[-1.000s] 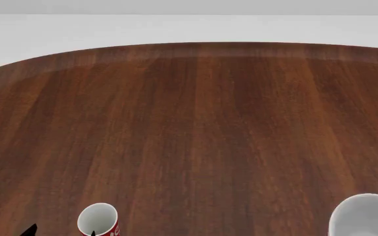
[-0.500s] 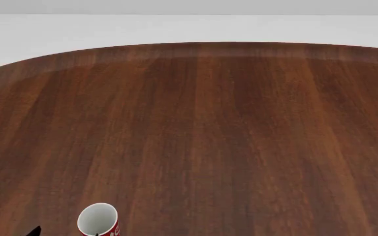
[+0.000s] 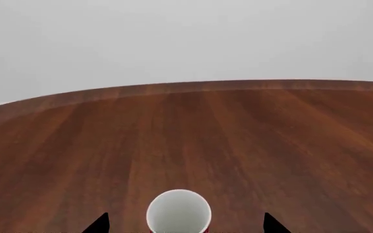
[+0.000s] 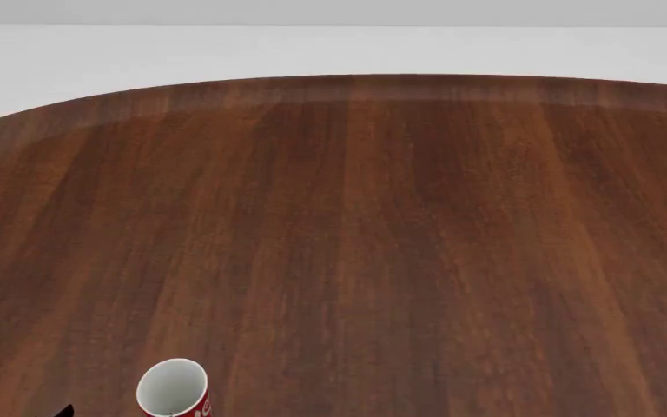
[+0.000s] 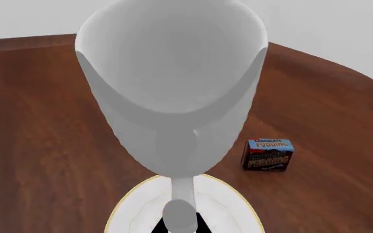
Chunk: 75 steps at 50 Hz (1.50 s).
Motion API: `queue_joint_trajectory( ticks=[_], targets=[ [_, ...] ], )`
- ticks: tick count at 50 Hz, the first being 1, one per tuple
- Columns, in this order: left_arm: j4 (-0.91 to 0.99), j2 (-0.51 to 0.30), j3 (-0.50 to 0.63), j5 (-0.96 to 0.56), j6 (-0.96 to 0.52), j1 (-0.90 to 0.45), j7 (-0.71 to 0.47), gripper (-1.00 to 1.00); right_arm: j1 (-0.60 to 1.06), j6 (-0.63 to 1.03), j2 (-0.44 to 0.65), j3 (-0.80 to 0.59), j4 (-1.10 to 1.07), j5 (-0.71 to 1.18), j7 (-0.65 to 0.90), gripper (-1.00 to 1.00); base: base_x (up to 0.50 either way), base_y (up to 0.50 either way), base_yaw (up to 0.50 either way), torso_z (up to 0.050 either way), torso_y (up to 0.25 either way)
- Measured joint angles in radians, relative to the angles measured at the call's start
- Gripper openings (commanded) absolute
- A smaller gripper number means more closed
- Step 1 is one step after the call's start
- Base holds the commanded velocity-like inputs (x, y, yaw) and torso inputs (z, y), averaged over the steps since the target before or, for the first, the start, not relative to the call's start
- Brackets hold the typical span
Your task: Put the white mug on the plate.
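Left wrist view: left pincer [image 3: 185, 224] shows only as two black fingertips [image 3: 99, 224] at the frame edge, set wide apart. Between them, touching neither, stands the red mug with a white inside [image 3: 178, 212], upright on the round dark-brown wooden desk [image 3: 238, 136]. Only its open mouth and a sliver of red wall show; the rest is cut off. Inside looks empty as far as visible. Desk's far edge curves against a plain grey background.

Head view: mostly bare desk [image 4: 368, 226]. Red mug [image 4: 174, 389] sits at the near left edge of the frame, cut off at the bottom, a bit of white pattern on the red wall. One black tip of the left pincer [image 4: 60, 410] pokes in just beside it. Right arm, tall white mug and plate are all out of frame here.

Right wrist view: the tall plain glossy white mug [image 5: 173, 92] fills the frame, mouth open toward the camera, tapering toward its base, handle [image 5: 181, 194] running down to the frame edge. Empty inside. Right pincer is almost entirely hidden behind the mug; only a dark sliver by the handle's end, so can't tell its opening or whether it grips. Behind the mug's base lies the round white plate with thin gold-yellow rim [image 5: 131, 206], partly covered and cut off. Can't tell if the mug touches the plate or hangs over it. Small blue-brown pudding box [image 5: 268, 155] stands on the desk [image 5: 37, 145] near the plate, apart from it.
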Motion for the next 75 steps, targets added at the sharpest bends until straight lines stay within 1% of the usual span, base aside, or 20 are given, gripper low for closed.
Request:
queue_joint_trajectory(
  ticks=[16, 35, 75],
  targets=[
    [-0.012, 0.0, 0.006, -0.002, 0.013, 0.002, -0.001, 1.0, -0.011, 0.003, 0.006, 0.019, 0.038, 0.062, -0.015, -1.0, 0.0, 0.0, 0.0, 0.0, 0.0],
    [-0.009, -0.006, 0.012, 0.0, 0.02, 0.006, -0.008, 1.0, 0.014, 0.0, 0.008, 0.022, 0.133, 0.115, -0.042, -1.0, 0.0, 0.0, 0.0, 0.0, 0.001],
    [-0.011, -0.014, 0.023, -0.002, 0.029, 0.008, -0.019, 1.0, 0.074, -0.01, 0.009, -0.002, 0.29, 0.143, -0.065, -1.0, 0.0, 0.0, 0.0, 0.0, 0.0]
  ],
)
